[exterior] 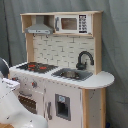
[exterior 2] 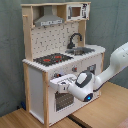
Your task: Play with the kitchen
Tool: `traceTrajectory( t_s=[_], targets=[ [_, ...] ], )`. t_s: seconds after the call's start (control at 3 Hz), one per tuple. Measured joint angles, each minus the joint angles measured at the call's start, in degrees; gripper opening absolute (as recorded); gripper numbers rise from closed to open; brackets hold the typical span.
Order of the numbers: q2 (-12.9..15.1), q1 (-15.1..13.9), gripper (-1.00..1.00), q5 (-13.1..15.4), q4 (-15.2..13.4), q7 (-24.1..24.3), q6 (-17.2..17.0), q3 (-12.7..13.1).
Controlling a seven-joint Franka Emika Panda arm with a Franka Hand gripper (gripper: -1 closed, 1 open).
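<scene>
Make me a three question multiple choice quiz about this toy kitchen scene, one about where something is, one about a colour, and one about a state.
1. Where is the tap on the kitchen?
A. Behind the sink
B. On top of the hood
C. On the oven door

2. What colour is the tap?
A. White
B. Black
C. Yellow

3. In the second exterior view, where is the arm's wrist end?
A. Raised above the microwave
B. Resting in the sink
C. Held against the kitchen's front, below the hob

Answers:
1. A, since in both exterior views the tap rises at the back edge of the sink.
2. B, since its curved spout shows dark black against the pale pegboard.
3. C, since the white wrist sits at the front panel just under the hob, by the oven door.
</scene>
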State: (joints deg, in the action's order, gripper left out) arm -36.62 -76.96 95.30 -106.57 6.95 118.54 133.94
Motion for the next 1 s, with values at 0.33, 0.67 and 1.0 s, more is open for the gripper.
traceTrajectory(
  t_s=[0.33,0.67,1.0],
  targets=[
    [0.0,0.0,1.0,-0.02,0.0,0.06,0.02,0.01],
    [3.81,2.94,1.0,-2.52,-0.04,1.35,1.99,0.27],
    [6.86,5.54,1.0,-2.71,-3.59,1.21,-0.38,0.26]
  ],
)
